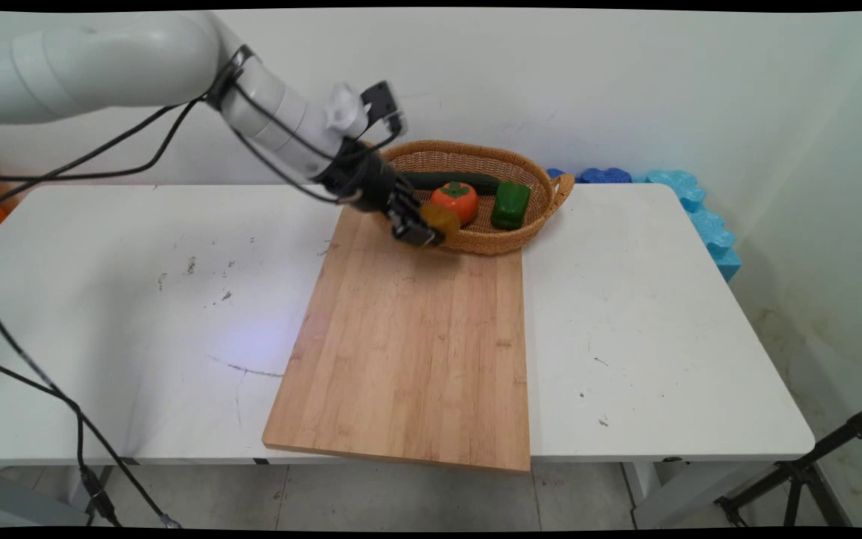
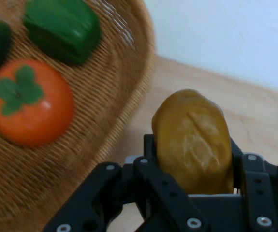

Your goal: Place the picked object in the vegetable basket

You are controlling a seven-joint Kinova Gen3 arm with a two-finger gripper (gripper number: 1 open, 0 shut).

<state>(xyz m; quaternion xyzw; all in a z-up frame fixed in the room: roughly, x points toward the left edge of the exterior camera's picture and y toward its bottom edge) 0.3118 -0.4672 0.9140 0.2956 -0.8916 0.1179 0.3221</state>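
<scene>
One white table (image 1: 139,314) carries my cutting board (image 1: 416,344), with the wicker basket (image 1: 476,161) on its far end holding a cucumber (image 1: 450,180), persimmon (image 1: 455,201) and green pepper (image 1: 510,204). I see my gripper (image 1: 422,230) clamped on a brownish-yellow potato (image 2: 193,141), its long axis upright between the fingers, just outside the basket's near rim, over the board.

Robotics test lab, probably: bare white table (image 1: 663,314) against plain wall (image 1: 625,82), tripod leg (image 1: 812,468) at right, toy vegetables in basket (image 1: 547,196) (staged props).
</scene>
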